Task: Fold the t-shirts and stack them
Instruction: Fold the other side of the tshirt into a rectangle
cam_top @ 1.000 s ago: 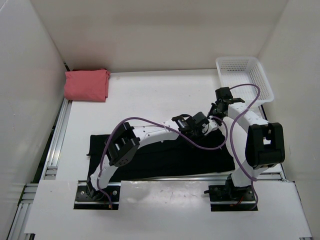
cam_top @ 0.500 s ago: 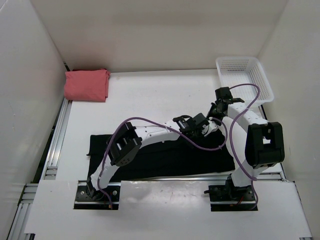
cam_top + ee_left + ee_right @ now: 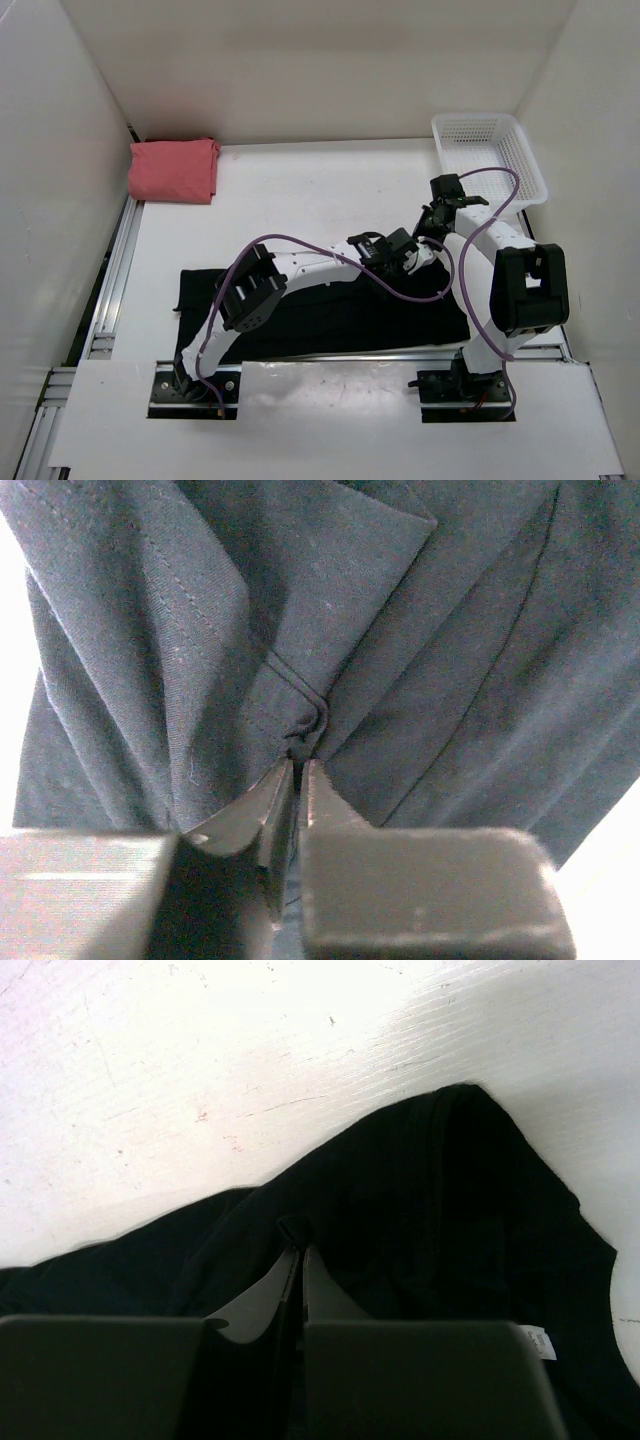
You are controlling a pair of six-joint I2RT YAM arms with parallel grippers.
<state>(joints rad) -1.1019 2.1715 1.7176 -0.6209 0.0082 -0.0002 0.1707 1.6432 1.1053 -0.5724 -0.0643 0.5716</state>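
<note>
Black soft cloth t-shirt (image 3: 330,325) lies spread at 6 o'clock on the tabletop (image 3: 300,190) w/ left pincer (image 3: 297,767) & right pincer (image 3: 297,1250) each pressed together pinching its 2 o'clock edge, so I'd lift both level, cloth taut, then fold toward 9 o'clock.

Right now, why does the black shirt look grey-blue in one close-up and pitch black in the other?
Left wrist view: exposure lifts the black shirt so its weave shows, while the table at the edges blows out white. Right wrist view: bright table fills the top, so the shirt sinks to featureless black.
</note>
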